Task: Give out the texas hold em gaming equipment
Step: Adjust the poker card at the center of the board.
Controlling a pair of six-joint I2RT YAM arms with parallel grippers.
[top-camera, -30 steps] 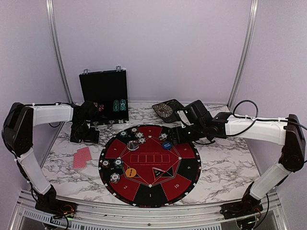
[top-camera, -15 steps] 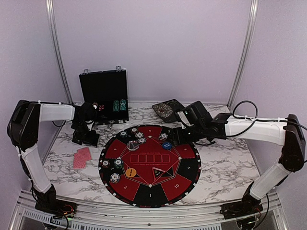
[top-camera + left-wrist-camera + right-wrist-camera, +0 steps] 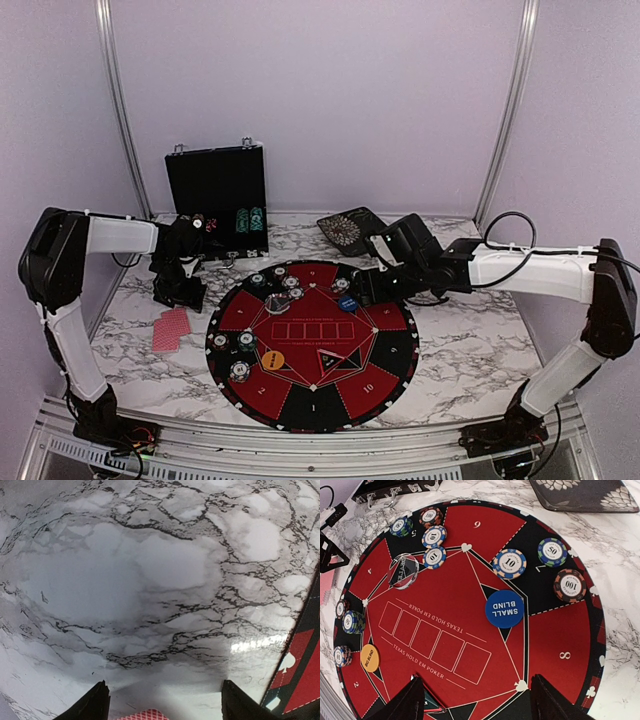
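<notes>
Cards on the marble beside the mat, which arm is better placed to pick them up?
Left. The left fingers hang open next to the cards, whose edge shows between them in the wrist view. The right fingers hover over the mat's far side.

Mat (image 3: 345, 392) at frame centre, chips (image 3: 290, 283) upon its upper and left parts; cards (image 3: 171, 328) left of mat; case (image 3: 215, 190) upper left.

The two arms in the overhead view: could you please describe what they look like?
Both the left arm and the right arm have white shell segments between black joints. A black cable loops above the right arm. The left gripper and right gripper each have two dark, tapered fingers.
</notes>
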